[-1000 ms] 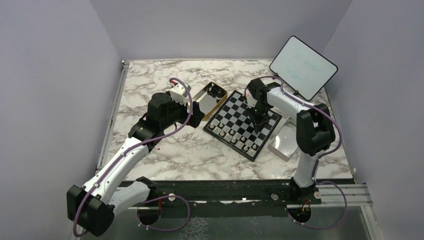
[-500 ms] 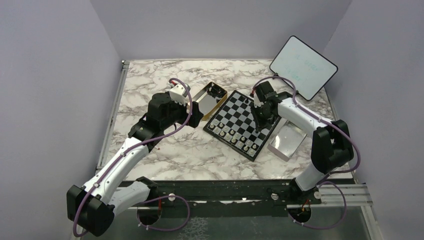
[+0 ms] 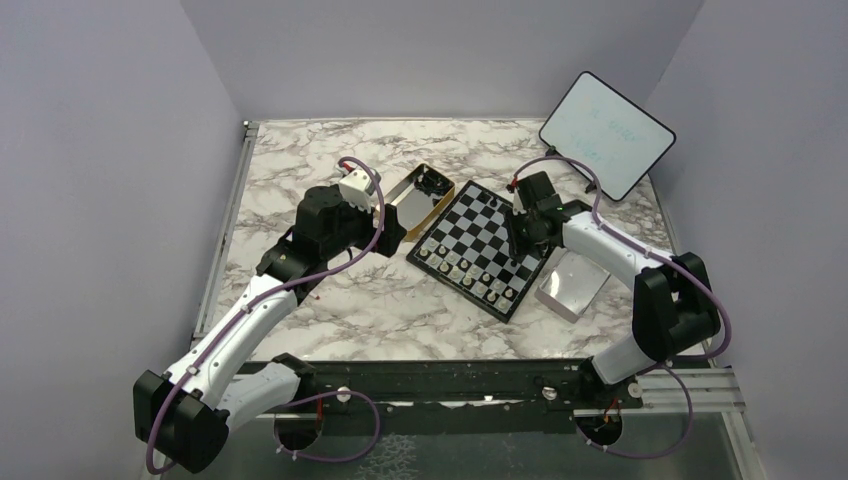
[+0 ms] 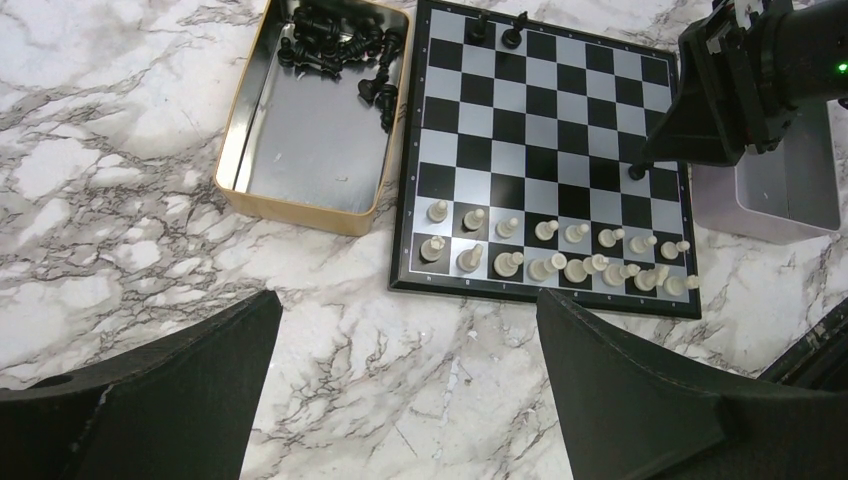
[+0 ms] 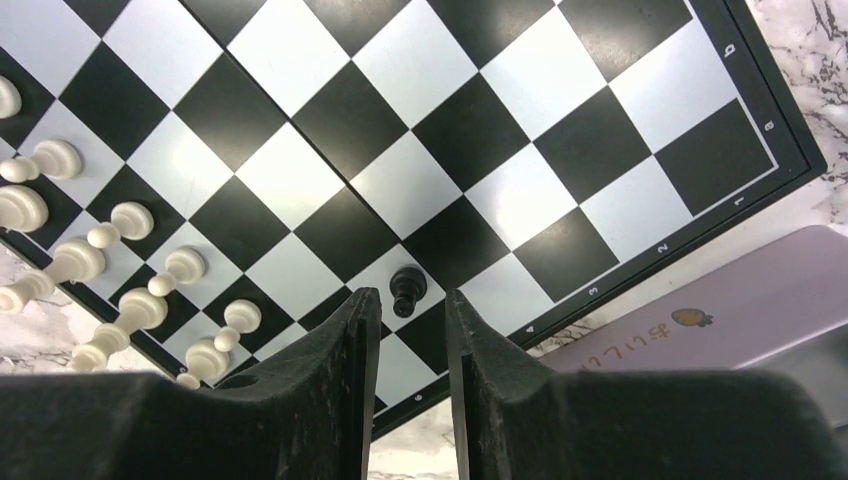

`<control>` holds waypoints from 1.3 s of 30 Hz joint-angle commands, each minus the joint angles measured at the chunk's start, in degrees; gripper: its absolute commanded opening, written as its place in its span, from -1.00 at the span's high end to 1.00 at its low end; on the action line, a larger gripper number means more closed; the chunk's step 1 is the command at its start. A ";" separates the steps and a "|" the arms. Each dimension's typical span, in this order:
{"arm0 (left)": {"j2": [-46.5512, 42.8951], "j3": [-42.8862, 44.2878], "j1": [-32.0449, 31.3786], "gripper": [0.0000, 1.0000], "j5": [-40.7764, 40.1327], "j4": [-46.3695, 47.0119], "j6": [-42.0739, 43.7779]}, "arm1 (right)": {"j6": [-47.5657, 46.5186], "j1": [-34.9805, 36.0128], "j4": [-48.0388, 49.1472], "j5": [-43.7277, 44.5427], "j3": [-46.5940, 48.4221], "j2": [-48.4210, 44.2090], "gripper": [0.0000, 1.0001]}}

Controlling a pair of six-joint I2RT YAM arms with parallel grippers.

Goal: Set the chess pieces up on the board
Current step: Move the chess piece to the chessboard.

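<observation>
Pincer of right arm, parted, low over board beside black pawn

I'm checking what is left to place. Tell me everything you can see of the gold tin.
The gold tin is a shallow rectangular metal box with rounded corners, gold outside, mirror-bright silver inside. It is open, with no lid on it, and lies flat on the marble table, one long side along an edge of the board; whether they touch I cannot tell. Black chess pieces lie heaped at its far end; the rest of its floor is bare.
</observation>
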 commanded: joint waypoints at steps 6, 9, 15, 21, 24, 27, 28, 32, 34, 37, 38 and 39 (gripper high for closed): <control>-0.97 0.34 -0.09 -0.98 -0.97 -0.05 -0.43 | 1.78 -0.44 4.78 0.45 -1.36 0.94 0.40; -0.85 0.42 -0.09 -0.98 -0.95 -0.06 -0.43 | 1.64 -0.44 3.79 -0.94 -0.88 2.57 0.41; -0.81 0.42 -0.09 -0.98 -0.89 -0.09 -0.43 | 1.87 -0.43 2.35 -2.85 -0.94 3.48 0.37; -0.79 0.42 -0.08 -0.98 -0.88 -0.12 -0.43 | 1.92 -0.44 2.22 -2.57 -0.93 3.40 0.47; -0.96 0.42 -0.08 -0.98 -0.98 -0.13 -0.43 | 2.14 -0.44 1.16 -2.27 -0.52 3.54 0.50; -1.12 0.34 -0.09 -0.98 -1.06 -0.13 -0.43 | 2.14 -0.44 0.08 -1.64 -0.34 3.44 0.48; -1.19 0.34 -0.09 -0.98 -1.10 -0.13 -0.43 | 2.07 -0.44 -0.10 -1.62 -0.41 3.31 0.48; -1.20 0.34 -0.09 -0.98 -0.98 -0.13 -0.43 | 1.89 -0.43 -0.82 -0.16 -0.42 3.21 0.47; -1.26 0.34 -0.04 -0.98 -0.98 -0.13 -0.43 | 1.95 -0.44 -0.82 -0.09 -0.45 2.98 0.48; -1.42 0.34 -0.09 -0.98 -0.89 -0.13 -0.51 | 2.05 -0.44 -0.67 0.33 -0.52 2.64 0.65; -1.41 0.34 -0.09 -0.98 -0.86 -0.13 -0.51 | 2.05 -0.44 -0.74 0.45 -0.45 2.68 0.73; -1.41 0.34 -0.05 -0.98 -0.88 -0.13 -0.51 | 1.97 -0.44 -0.85 0.66 -0.35 2.57 0.80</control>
